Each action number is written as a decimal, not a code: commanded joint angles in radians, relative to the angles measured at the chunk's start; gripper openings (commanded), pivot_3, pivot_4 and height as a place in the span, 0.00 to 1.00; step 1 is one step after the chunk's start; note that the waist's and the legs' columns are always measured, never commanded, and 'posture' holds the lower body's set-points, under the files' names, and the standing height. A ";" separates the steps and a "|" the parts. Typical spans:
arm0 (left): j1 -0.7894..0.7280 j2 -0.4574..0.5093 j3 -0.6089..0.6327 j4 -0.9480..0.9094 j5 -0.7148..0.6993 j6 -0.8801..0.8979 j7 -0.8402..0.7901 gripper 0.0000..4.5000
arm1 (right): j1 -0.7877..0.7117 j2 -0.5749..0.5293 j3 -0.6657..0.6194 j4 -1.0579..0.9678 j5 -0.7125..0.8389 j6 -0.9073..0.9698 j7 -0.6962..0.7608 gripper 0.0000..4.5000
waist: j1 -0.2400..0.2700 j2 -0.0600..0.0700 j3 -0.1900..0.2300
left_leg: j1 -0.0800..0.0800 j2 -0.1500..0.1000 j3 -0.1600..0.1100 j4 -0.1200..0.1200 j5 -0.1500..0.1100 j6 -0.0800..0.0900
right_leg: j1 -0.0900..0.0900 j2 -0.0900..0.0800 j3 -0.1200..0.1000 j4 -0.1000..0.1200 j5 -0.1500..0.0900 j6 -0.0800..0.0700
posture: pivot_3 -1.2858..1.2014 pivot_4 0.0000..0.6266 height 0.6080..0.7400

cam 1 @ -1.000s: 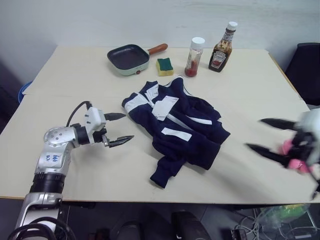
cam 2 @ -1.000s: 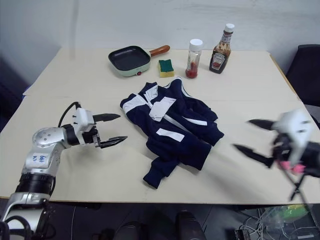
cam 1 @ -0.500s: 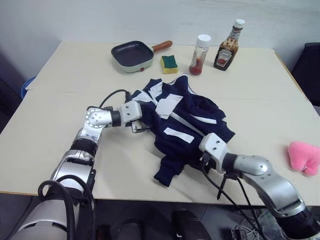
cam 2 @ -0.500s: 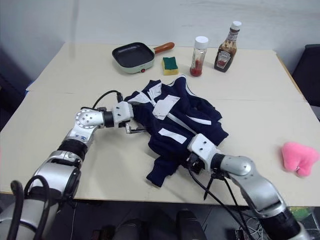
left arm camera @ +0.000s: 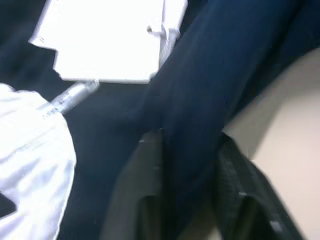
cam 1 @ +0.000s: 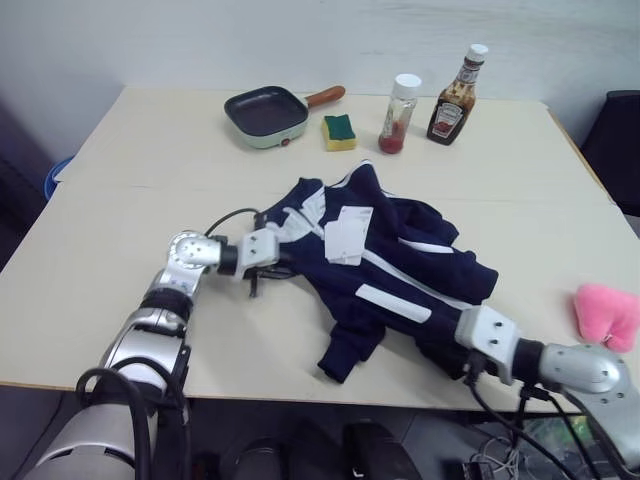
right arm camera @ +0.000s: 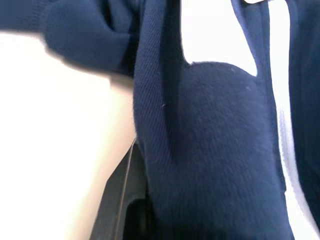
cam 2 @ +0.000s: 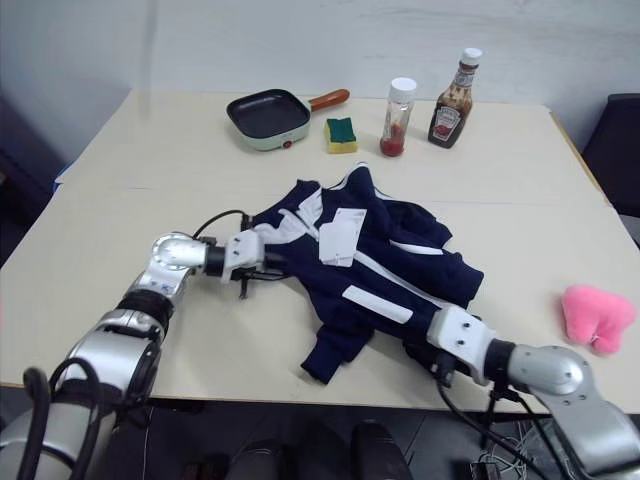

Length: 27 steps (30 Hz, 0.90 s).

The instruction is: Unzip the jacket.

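A: Where, the navy track jacket [cam 1: 385, 265]?

B: Spread crumpled on the cream table [cam 1: 150, 160], nearer the front edge than the frying pan [cam 1: 265, 112], zipper run slanting across, white paper tag [cam 1: 345, 235] lying on the chest.

A: And against the left gripper [cam 1: 283, 262]?

B: Collar-side edge right at it. Seen from the left wrist, a fold of navy cloth pinched between the two black fingers [left arm camera: 145, 200], jaws drawn close on the fabric. Paper tag just beyond the fingertips there.

A: Right gripper [cam 2: 425, 352]?

B: At the opposite end, by the hem nearest the table's front edge. Fingertips buried under the cloth. From the right wrist, one black finger [right arm camera: 125, 205] visible beside a thick navy fold; probably clamped on it, though the other finger stays covered, so hard to say for sure.

A: Anything else around the jacket?

B: Pink plush toy [cam 1: 608, 315] well off to its right. Behind it, a green-and-yellow sponge [cam 1: 339, 130], a red-sauce jar [cam 1: 398, 113], a brown sauce bottle [cam 1: 450, 94], all beside the frying pan.
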 commanded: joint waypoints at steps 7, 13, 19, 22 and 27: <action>0.495 0.224 0.076 -0.951 -0.349 0.746 -0.124 0.00 | -0.092 -0.068 -0.115 0.295 0.006 -0.156 0.140 0.19 | -0.014 0.000 0.000 | 0.000 0.004 -0.001 0.000 0.000 0.000 | 0.000 -0.001 0.008 0.002 0.000 0.000 | 0.52 0.24 1.00; 0.734 0.321 0.107 -1.296 -0.423 0.931 -0.010 0.00 | -0.104 -0.062 -0.058 0.320 0.015 -0.162 0.197 0.19 | -0.001 0.001 0.000 | 0.000 0.004 -0.003 0.000 0.000 -0.001 | 0.001 -0.001 0.008 0.002 0.000 -0.001 | 0.52 0.24 1.00; 0.867 0.335 0.134 -1.403 -0.449 0.947 0.065 0.00 | 0.053 -0.067 -0.143 0.244 0.043 -0.176 0.228 0.46 | 0.003 0.001 0.000 | 0.000 0.003 -0.004 0.000 0.000 0.000 | 0.003 -0.001 0.007 -0.002 0.000 -0.001 | 0.52 0.24 1.00; 0.883 0.360 0.145 -1.410 -0.470 0.995 0.080 0.19 | 0.144 -0.053 -0.244 0.207 0.077 -0.160 0.225 0.65 | 0.002 0.001 0.000 | 0.001 0.003 -0.004 0.000 0.000 0.000 | 0.004 -0.001 0.007 -0.002 0.000 -0.001 | 0.52 0.24 1.00; 0.882 0.415 0.209 -1.406 -0.577 1.068 0.015 0.53 | 0.366 -0.064 -0.496 0.065 0.243 -0.014 0.357 1.00 | 0.002 0.001 0.000 | 0.002 0.003 -0.004 -0.002 -0.001 0.000 | 0.006 0.000 0.007 -0.004 -0.001 -0.001 | 0.52 0.24 1.00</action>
